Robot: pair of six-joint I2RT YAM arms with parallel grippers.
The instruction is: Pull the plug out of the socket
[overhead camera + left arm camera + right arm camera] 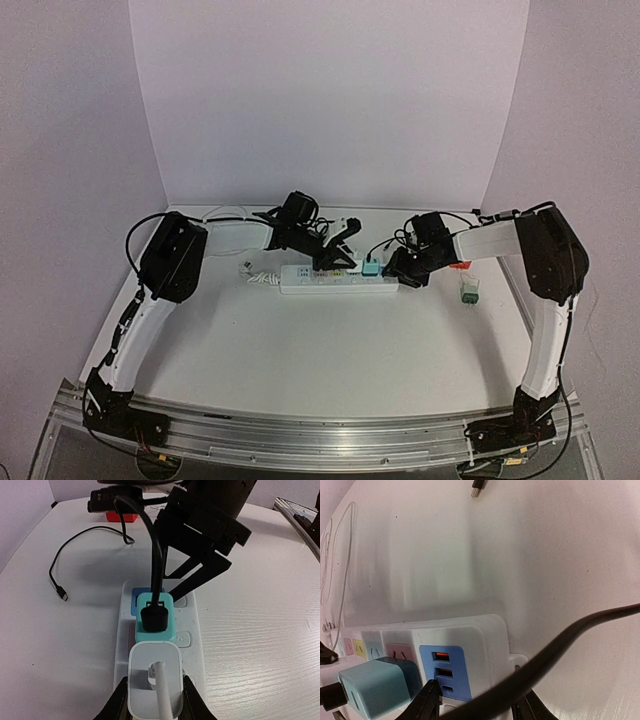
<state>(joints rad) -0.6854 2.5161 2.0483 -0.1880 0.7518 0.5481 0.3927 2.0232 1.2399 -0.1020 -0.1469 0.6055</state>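
Observation:
The white power strip socket (340, 280) lies across the middle of the table. A white plug (155, 680) with a white cord is held just above it, pulled out. My left gripper (335, 262) is shut on that plug, and its fingers (118, 704) press both of its sides. A teal plug (154, 617) with a black cable sits in an outlet. My right gripper (405, 272) is open at the strip's right end (485, 645). One of its fingertips (431, 692) rests on the blue USB panel (445, 672) and the other is past the end.
The black cable loops over the table, its loose connector (62, 594) lying behind the strip. A red object (121, 516) lies behind the right arm. A small green-topped block (468, 291) stands right of the strip. White cord coils (262, 277) lie at the strip's left end.

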